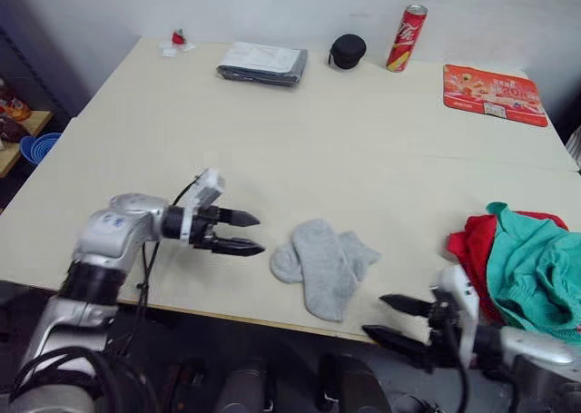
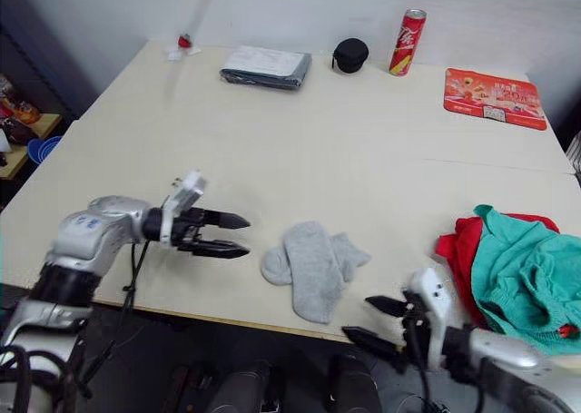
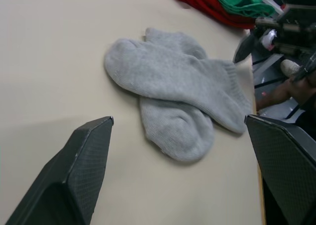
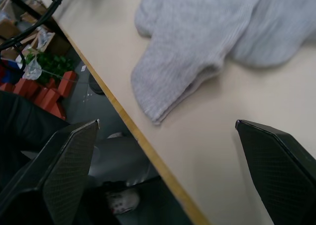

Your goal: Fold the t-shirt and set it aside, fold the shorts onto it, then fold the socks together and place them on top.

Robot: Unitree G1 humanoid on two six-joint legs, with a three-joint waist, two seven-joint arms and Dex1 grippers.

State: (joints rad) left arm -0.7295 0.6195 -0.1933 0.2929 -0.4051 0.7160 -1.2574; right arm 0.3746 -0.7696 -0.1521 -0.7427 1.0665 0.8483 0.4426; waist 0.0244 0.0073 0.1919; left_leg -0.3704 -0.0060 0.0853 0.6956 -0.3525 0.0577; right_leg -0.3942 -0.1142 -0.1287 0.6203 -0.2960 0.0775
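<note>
— Socks (image 1: pixel 328 264): where do they lie?
— Near the front edge of the table (image 1: pixel 300 132), one crossed over the other, between my two grippers and touched by neither. T-shirt (image 1: pixel 470 243) and shorts (image 1: pixel 536 268) sit heaped at the right edge, shorts on top.
— Left arm?
— I read it stretched level over the table, left gripper (image 1: pixel 243 232) pointing at the socks from just beside them, fingers spread, holding nothing.
— Right arm?
— Low, off the front edge; right gripper (image 1: pixel 393 319) spread wide, empty, aimed back toward the socks.
— Anything one view adds?
— My right wrist view shows the table's edge and floor clutter below; the head views show a can (image 1: pixel 406 37) and folded grey packet (image 1: pixel 262 63) at the far side.
</note>
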